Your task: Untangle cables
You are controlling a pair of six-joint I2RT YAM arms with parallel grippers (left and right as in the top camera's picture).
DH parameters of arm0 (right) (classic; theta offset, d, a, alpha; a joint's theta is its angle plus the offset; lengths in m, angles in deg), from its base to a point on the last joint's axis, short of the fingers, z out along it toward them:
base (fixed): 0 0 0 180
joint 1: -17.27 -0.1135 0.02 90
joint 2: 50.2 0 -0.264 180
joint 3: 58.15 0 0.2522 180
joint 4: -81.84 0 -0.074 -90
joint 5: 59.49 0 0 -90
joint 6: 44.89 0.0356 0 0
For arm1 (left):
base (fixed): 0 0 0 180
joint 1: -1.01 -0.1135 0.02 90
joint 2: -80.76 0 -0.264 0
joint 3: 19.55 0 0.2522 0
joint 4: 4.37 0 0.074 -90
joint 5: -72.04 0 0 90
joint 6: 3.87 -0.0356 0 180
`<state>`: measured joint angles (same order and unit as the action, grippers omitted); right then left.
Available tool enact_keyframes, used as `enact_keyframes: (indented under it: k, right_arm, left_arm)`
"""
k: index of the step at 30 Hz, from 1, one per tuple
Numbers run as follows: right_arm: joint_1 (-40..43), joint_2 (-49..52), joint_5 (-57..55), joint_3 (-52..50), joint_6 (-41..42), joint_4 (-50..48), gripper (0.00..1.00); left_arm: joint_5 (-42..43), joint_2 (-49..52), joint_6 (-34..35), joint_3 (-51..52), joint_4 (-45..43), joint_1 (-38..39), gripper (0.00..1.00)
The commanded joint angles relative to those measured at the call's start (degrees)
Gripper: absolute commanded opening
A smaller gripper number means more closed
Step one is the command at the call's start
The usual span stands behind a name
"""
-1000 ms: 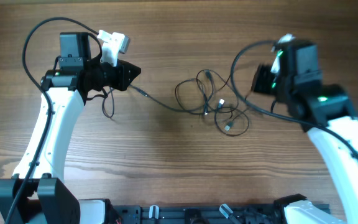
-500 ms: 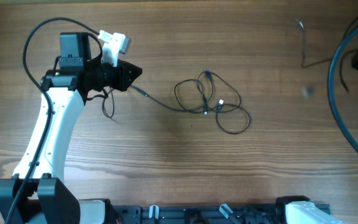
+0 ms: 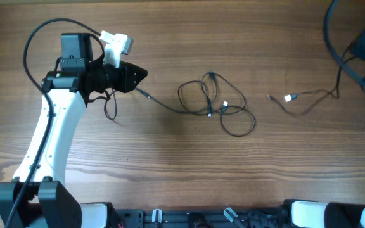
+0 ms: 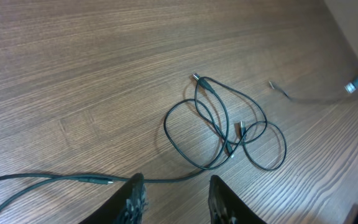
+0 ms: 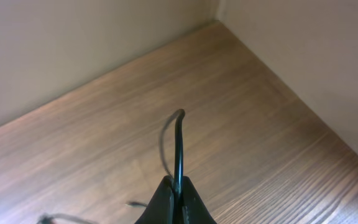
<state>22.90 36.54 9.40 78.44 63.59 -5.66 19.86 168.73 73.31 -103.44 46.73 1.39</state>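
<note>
The left gripper (image 4: 178, 182) has its fingers apart, with nothing clamped between them. Just by its tips a black lead (image 4: 55, 178) lies on the wooden table (image 4: 73, 74) and runs ahead into the tangled cables (image 4: 225, 127), a cluster of loose loops. The right gripper (image 5: 178, 186) is pinched tight on a single cable (image 5: 179, 146), which rises beyond its tips; its free end lies apart from the tangle.
</note>
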Motion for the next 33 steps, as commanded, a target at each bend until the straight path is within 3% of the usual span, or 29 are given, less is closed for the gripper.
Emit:
enact_keyframes:
  k: [1, 3, 12, 18, 22, 25, 28, 33]
  right_arm:
    - [6.6, 3.7, 7.6, 0.9, -1.2, -4.1, 0.04]
    - [10.0, 6.6, 9.3, 0.9, -2.1, -8.6, 0.04]
    - [15.7, 20.3, 12.4, 0.9, -8.2, -31.6, 0.04]
    - [18.4, 28.7, 12.8, 1.0, -9.7, -50.4, 0.04]
    - [18.4, 32.6, 20.5, 1.9, -11.6, -67.3, 0.04]
    - [18.3, 34.1, 25.8, 2.8, -19.0, -70.4, 0.04]
    - [18.5, 35.8, 17.7, 2.7, -27.5, -69.3, 0.04]
    - [27.1, 38.2, 16.1, 2.7, -26.0, -66.4, 0.04]
  left_arm:
    - [1.3, 0.0, 0.3, -0.2, 0.0, 0.2, 0.25]
    - [1.3, 0.0, 1.6, -0.2, 0.0, 0.2, 0.18]
    - [1.3, 0.0, 2.0, -0.2, 0.0, 0.2, 0.2]
    - [1.3, 0.0, 5.2, -0.2, 0.7, 0.2, 0.21]
    - [1.3, -0.4, 8.8, -0.2, 0.6, 2.1, 0.23]
    - [1.2, -0.4, 8.8, -0.3, -0.1, 5.7, 0.25]
    - [0.0, -0.4, 10.3, -0.3, -3.2, 9.9, 0.27]
    - [-4.1, -0.4, 10.5, -0.5, -5.9, 14.2, 0.31]
